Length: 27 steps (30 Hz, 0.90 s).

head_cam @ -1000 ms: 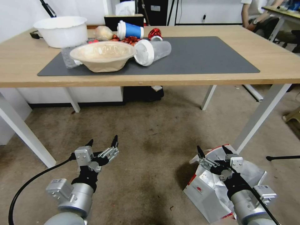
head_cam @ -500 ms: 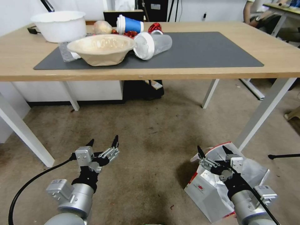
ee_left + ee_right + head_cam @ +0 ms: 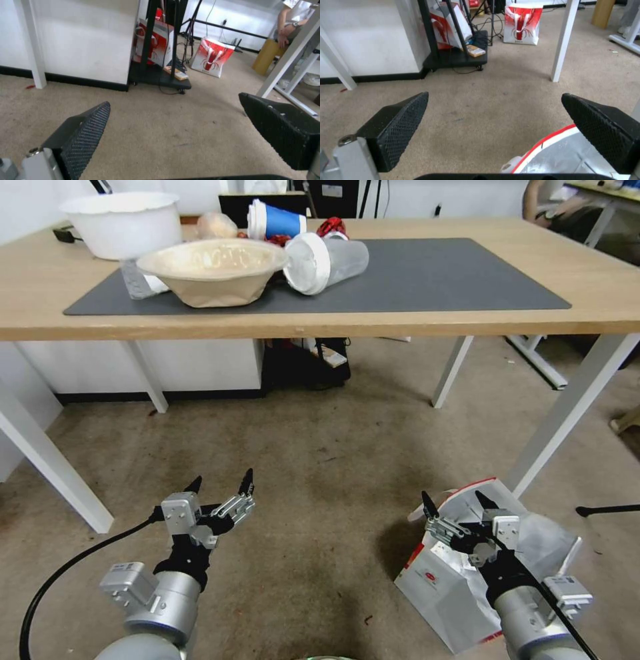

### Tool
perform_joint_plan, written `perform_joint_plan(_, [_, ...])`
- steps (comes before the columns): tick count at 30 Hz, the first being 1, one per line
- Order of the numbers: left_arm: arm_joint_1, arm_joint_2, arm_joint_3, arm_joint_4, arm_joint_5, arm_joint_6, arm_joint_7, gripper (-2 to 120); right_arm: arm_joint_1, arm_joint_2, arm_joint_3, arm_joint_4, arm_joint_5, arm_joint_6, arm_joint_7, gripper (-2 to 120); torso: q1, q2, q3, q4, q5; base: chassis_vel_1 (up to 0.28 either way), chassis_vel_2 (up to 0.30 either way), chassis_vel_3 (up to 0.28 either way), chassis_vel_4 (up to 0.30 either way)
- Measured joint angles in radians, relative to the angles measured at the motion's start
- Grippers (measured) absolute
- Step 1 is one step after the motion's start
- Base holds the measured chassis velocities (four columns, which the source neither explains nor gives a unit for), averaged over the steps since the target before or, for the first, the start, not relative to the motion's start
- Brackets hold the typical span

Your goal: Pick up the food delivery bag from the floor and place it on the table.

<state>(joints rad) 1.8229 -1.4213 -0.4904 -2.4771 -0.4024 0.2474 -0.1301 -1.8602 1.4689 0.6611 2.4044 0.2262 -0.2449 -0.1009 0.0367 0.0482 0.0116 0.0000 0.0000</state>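
Note:
The food delivery bag stands on the floor at my right, beside a white leg of the table. It is white with red trim, a small round red logo and a silver foil lining. The foil mouth and red rim of the bag lie just below my right gripper's far finger. My right gripper hovers over the bag's open top, jaws wide open and holding nothing. Off to the left, my left gripper is open above bare floor. Each wrist view shows its own gripper wide open: the left gripper and the right gripper.
A dark grey mat covers the tabletop. At its left end are a beige bowl, a white tub and tipped cups. A white table leg stands by the bag. A black cart sits under the table. Another red-white bag stands farther back.
The whole head view has shifted, with the table now higher in the picture, so the camera has moved. Both grippers stay open in the same pose, and the bag has not moved.

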Motion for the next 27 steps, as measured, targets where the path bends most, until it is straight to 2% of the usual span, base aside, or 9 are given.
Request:
perform_joint_plan(3, [0.000, 0.000, 0.000, 0.001, -0.002, 0.000, 0.000, 97, 0.000, -0.002, 0.004, 0.000, 0.000, 0.000, 0.000, 100, -0.001, -0.016, -0.012, 0.0000, 0.0001, 0.000, 0.000, 0.000, 0.000])
perform_joint_plan(18, [-0.003, 0.004, -0.001, 0.007, -0.003, 0.000, 0.001, 97, 0.001, 0.002, 0.002, -0.003, -0.001, 0.000, 0.001, 100, -0.004, -0.025, -0.012, 0.0000, 0.0000, 0.000, 0.000, 0.000, 0.000])
perform_joint_plan(23, [-0.003, 0.007, -0.001, 0.017, -0.004, -0.031, 0.022, 97, -0.001, -0.005, 0.005, -0.007, 0.002, 0.012, 0.009, 100, -0.004, -0.023, -0.012, 0.0000, 0.0001, 0.000, 0.000, 0.000, 0.000])
perform_joint_plan(27, [-0.005, 0.020, -0.008, 0.020, 0.010, -0.048, 0.044, 103, -0.009, -0.032, 0.055, 0.000, 0.036, 0.029, 0.022, 100, -0.004, -0.021, -0.012, 0.0000, 0.0002, 0.000, 0.000, 0.000, 0.000])
